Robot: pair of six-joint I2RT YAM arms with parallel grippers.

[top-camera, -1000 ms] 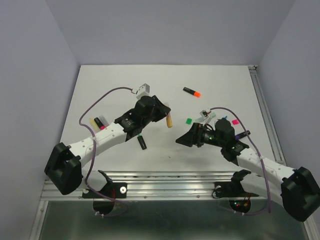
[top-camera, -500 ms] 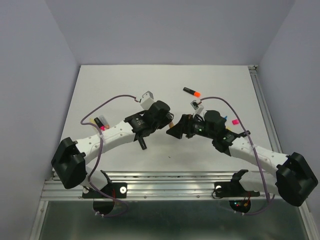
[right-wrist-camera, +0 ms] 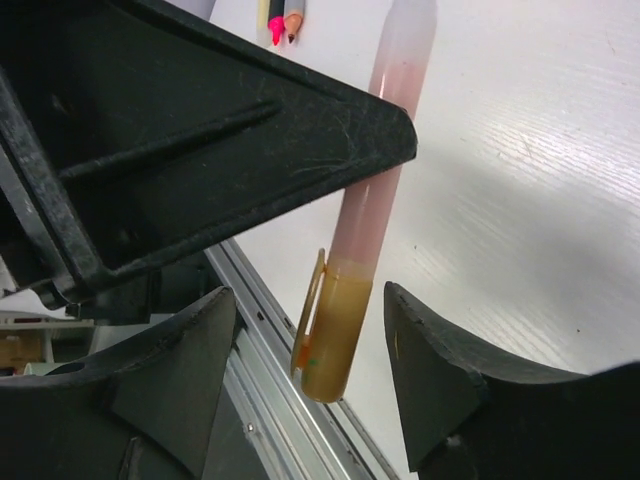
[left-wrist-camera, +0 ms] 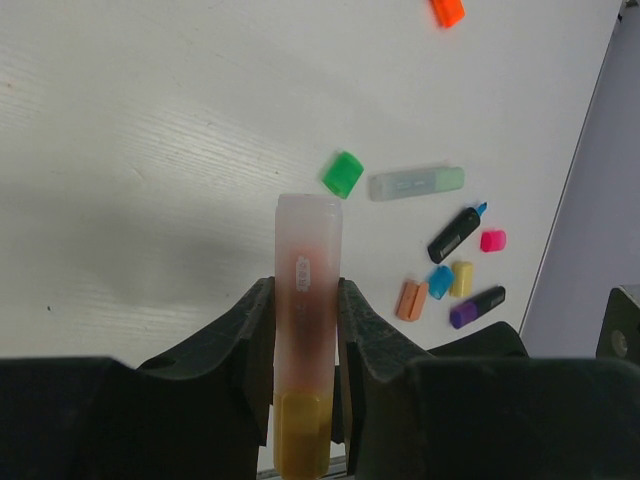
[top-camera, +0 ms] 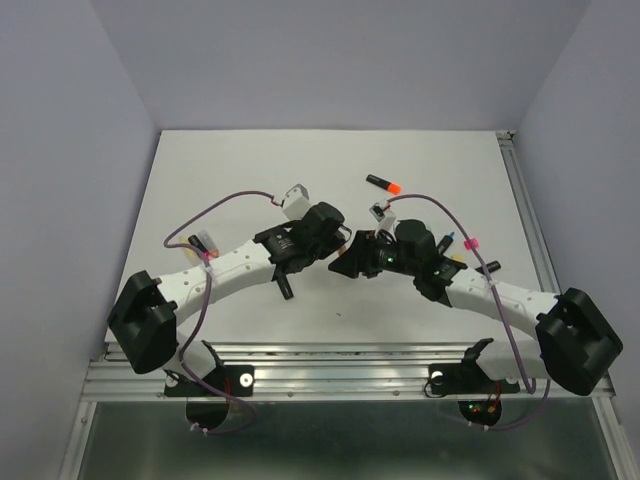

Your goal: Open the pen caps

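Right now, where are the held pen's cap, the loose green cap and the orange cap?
held pen's cap (right-wrist-camera: 335,335), right wrist view, middle of the amber cap.
green cap (left-wrist-camera: 343,174), left wrist view, its top face.
orange cap (top-camera: 394,187), top view, cap's centre.

Frosted plastic highlighter (left-wrist-camera: 308,290), smooth amber plastic cap (left-wrist-camera: 300,440), matt wht grained tabletop (left-wrist-camera: 150,120)

Amber plastic cap (right-wrist-camera: 335,340) still on its pale pink barrel (right-wrist-camera: 408,50)
Blocky green cap (left-wrist-camera: 343,174) and pink cap (left-wrist-camera: 492,240) lie loose.
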